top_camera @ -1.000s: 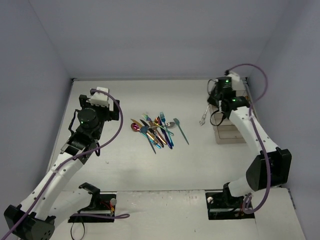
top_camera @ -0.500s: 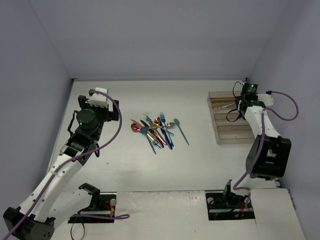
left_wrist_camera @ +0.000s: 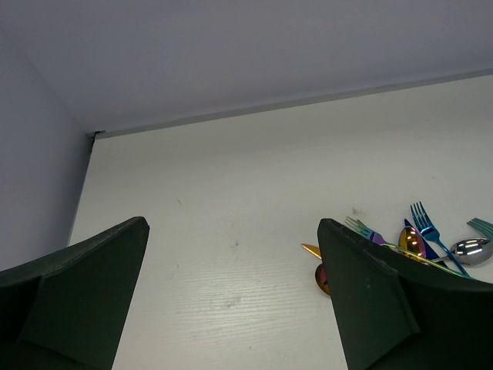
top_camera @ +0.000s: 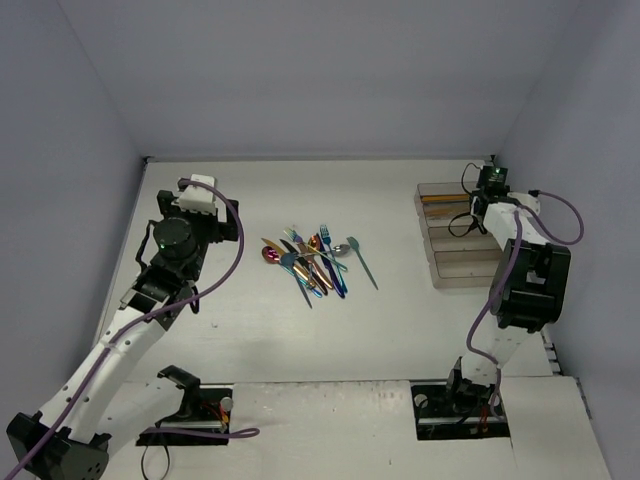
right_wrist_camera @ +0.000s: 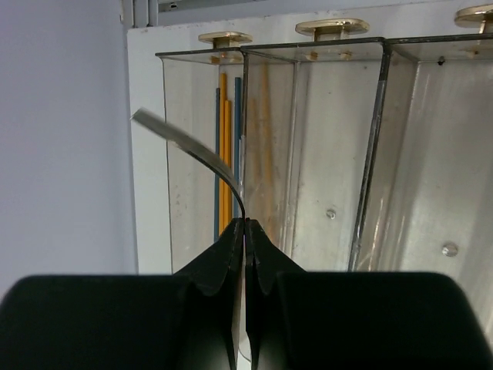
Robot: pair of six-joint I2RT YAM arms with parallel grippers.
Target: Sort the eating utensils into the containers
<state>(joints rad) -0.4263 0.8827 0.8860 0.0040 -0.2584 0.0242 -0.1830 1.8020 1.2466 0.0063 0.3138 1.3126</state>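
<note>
Silver utensil (right_wrist_camera: 183, 141) is pinched at one end between the closed jaws of the right gripper (right_wrist_camera: 245, 225) and is held in the air above the containers (right_wrist_camera: 379, 139). These stand at the right side of the table (top_camera: 300, 330). Whether it is a fork, spoon or knife cannot be told from these views. In the right wrist view its long axis leaves the jaws toward 11 o'clock and bends over to 10 o'clock. Its free end therefore overhangs the outer wall of the leftmost compartment (right_wrist_camera: 189, 200), while the compartments themselves run from 12 to 6 o'clock. The utensil thus lies skewed across the line of the tray beneath it. That compartment already holds gold and blue handles (right_wrist_camera: 224, 154) lying along its length. The 2 compartments on its 3 o'clock side show no utensil in this view. In my judgement the release depends on bringing the utensil's axis round to the 12-to-6 line before lowering it, or the free end may lodge on the wall. The pile (top_camera: 315, 262) of unsorted utensils lies at 9 o'clock from the containers, well apart from them. The left gripper (left_wrist_camera: 231, 223) has its fingers spread wide with nothing between them. The pile sits toward 4 o'clock in its wrist view, and the left arm is the nearer of the 2 to it.
</note>
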